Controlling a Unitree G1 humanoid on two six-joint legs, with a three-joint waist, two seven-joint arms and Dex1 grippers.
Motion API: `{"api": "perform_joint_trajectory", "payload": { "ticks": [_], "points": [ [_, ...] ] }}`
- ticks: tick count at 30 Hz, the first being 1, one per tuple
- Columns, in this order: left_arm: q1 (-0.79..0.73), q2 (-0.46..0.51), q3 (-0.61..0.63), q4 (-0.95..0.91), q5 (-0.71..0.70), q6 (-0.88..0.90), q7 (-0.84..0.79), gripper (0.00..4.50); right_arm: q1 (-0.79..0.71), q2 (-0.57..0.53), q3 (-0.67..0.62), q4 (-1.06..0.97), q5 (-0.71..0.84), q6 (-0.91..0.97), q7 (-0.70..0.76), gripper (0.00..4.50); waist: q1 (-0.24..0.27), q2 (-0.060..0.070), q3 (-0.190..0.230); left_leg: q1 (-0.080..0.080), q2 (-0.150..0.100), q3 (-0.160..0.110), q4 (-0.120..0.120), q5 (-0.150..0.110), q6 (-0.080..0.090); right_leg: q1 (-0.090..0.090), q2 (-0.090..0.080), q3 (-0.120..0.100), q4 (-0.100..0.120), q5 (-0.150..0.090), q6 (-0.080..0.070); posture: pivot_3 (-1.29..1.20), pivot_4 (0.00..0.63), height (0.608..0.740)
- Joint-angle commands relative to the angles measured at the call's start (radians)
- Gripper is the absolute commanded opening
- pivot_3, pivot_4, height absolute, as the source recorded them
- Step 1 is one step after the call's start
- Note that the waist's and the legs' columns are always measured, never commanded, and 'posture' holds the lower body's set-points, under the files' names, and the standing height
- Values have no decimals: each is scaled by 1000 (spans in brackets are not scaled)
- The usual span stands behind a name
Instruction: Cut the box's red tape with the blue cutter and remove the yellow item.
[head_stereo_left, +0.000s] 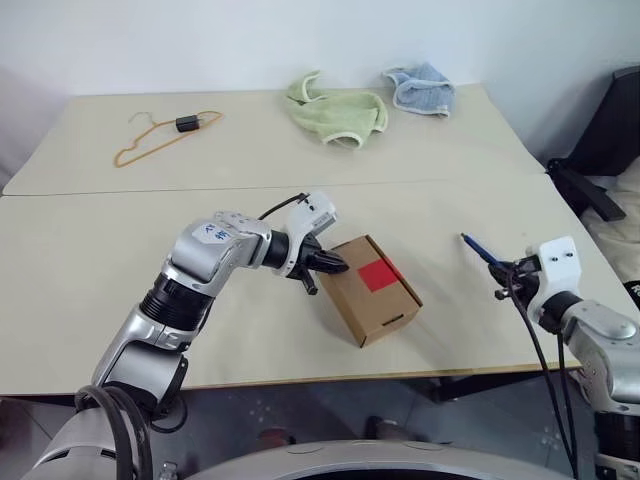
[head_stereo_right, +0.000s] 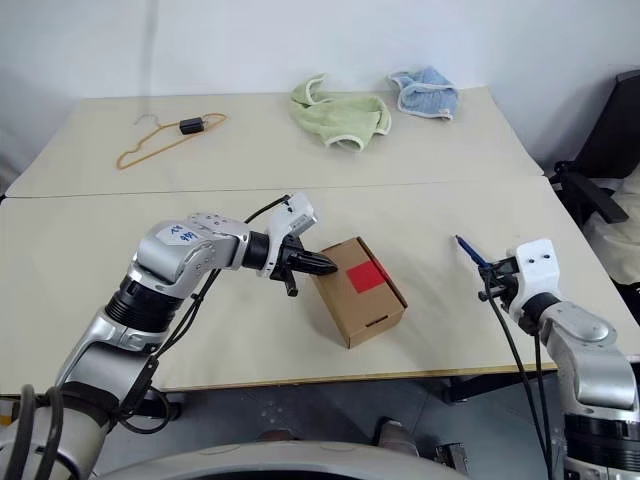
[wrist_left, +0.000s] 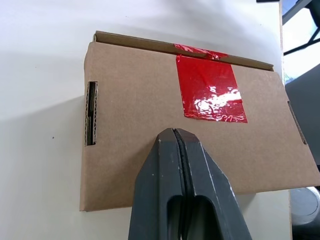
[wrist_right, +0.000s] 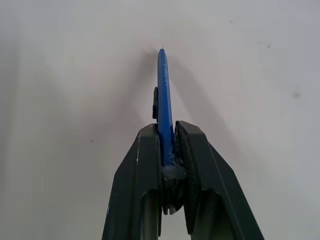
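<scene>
The box (head_stereo_left: 368, 289) sits near the front edge of the surface (head_stereo_left: 120, 280), turned at an angle, its lid down and the red tape (head_stereo_left: 377, 274) at the lid's seam; in the left wrist view the tape's far end looks wrinkled where it folds over the edge, though I cannot tell if it is cut through. The yellow item must be inside, if anywhere. The left gripper (head_stereo_left: 334, 264) has its fingers pressed together with nothing between them, the tips over the box's back left part, perhaps touching it. If it only nudges rather than pins, the light carton will likely slide or spin if a blade drags across it again, and it has little room before the front edge. The right gripper (head_stereo_left: 508, 270) is well off to the right, clamped on the cutter (head_stereo_left: 478, 248), which sticks out ahead of the fingers. The hold is narrow, so side pressure could twist the cutter in the grip or knock it loose. Coming in too steep could also stab the cardboard and whatever lies beneath.
</scene>
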Motion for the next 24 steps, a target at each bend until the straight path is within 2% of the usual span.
{"api": "perform_joint_trajectory", "payload": {
  "ticks": [1, 6, 11, 12, 16, 19, 22, 24],
  "points": [
    [27, 5, -55, 31, 51, 33, 15, 0, 37, 2, 6, -4, -22, -61, -1, 900, 0, 0, 0, 0, 0, 0, 0, 0, 0, 0, 0, 0, 0, 0, 0, 0, 150, 740],
    [27, 12, -50, 28, 51, 31, 10, 0, 76, -34, -16, -93, -15, -68, 21, 2555, -2, 0, 0, 0, 0, 0, 0, 0, 1, 0, 0, 0, -1, 0, 0, 0, 150, 740],
    [29, 27, -36, 23, 43, 24, -2, 0, 109, -107, -79, -246, 28, 10, 46, 4297, -3, 1, 0, 0, 0, 0, 0, 0, 1, 0, 0, 0, -1, 0, 0, 0, 150, 740],
    [26, 27, -26, 24, 38, 24, -4, 0, 113, -124, -93, -279, 40, 32, 51, 4478, -3, 1, 0, 0, 0, 0, -1, 0, 1, 0, 0, 0, -1, 0, 0, 0, 150, 740],
    [-11, 30, 57, 42, -8, 53, -29, 0, 62, -186, -126, -349, 79, 133, 41, 4478, -4, 1, 0, -1, 0, 0, -1, -1, 1, -1, 0, 0, -2, 0, 0, 0, 150, 740],
    [-48, 50, 98, 73, -29, 70, -63, 0, 9, -230, -87, -345, 90, 152, 74, 4478, -9, 1, 2, -1, 1, 0, -1, -1, 1, -2, 1, 0, -2, 0, -1, 0, 150, 740],
    [-91, 74, 130, 115, -35, 66, -88, 0, -55, -264, -19, -315, 98, 189, 107, 3856, -11, 2, 3, -2, 1, 0, -2, -1, 1, -4, 1, 0, -2, 0, -1, 0, 150, 740],
    [-128, 89, 169, 149, -58, 82, -112, 0, -108, -276, 48, -287, 90, 189, 134, 3187, -9, 2, 4, -4, 1, 0, -2, -1, 1, -5, 1, 0, -3, 0, -1, 0, 150, 740]
  ]
}}
